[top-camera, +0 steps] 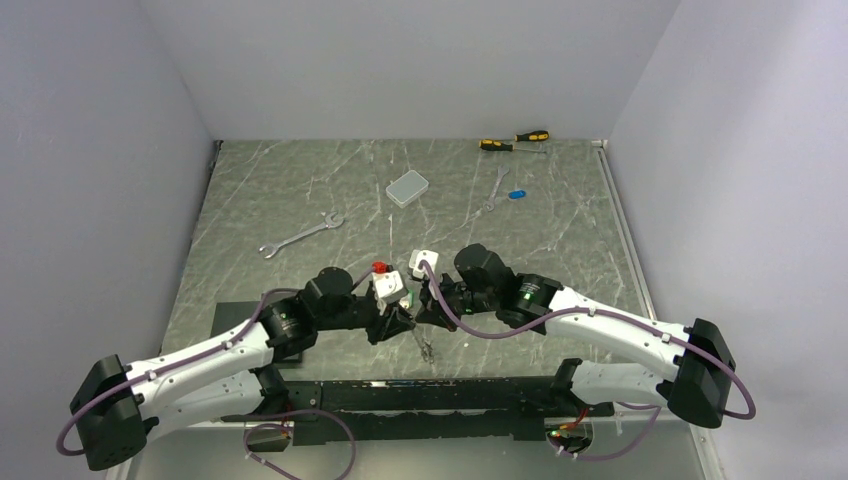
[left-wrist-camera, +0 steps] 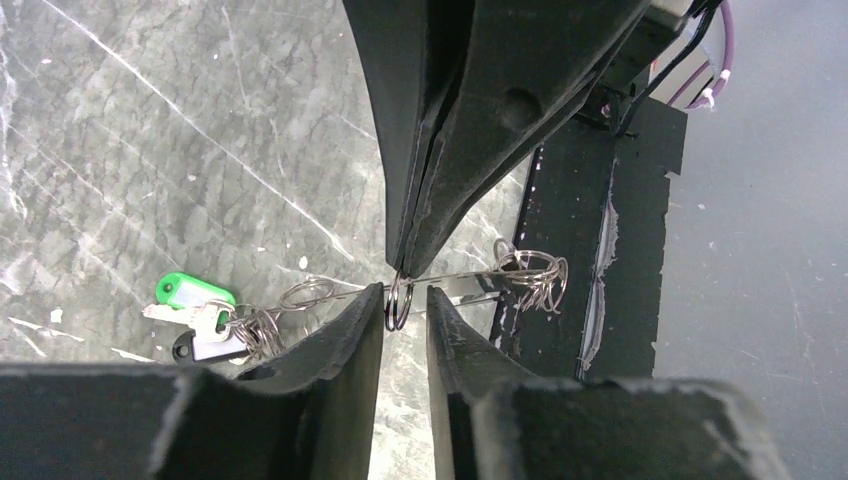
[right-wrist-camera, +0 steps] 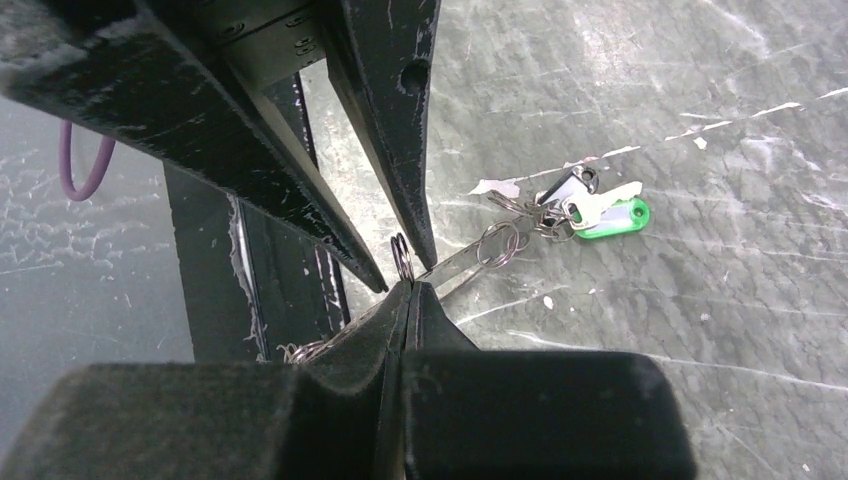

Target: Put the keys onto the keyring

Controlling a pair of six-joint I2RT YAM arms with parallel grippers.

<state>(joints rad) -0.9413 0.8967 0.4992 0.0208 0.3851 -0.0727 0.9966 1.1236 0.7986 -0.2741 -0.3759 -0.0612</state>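
Near the front edge of the table [top-camera: 300,185], the two grippers meet tip to tip. The right gripper [left-wrist-camera: 403,262] has its fingers pressed together, pinching the thin strand of the keyring [left-wrist-camera: 533,278] at a small split ring [left-wrist-camera: 398,305]. The left gripper [left-wrist-camera: 405,292] has its fingers apart, one on either side of that split ring and not clamped on it. The green key [left-wrist-camera: 190,292] and black key [left-wrist-camera: 200,348] are bunched at one end of the strand; whether they touch the table cannot be told. The blue key [top-camera: 517,194] lies well apart at the far right, just beside a wrench [top-camera: 494,190].
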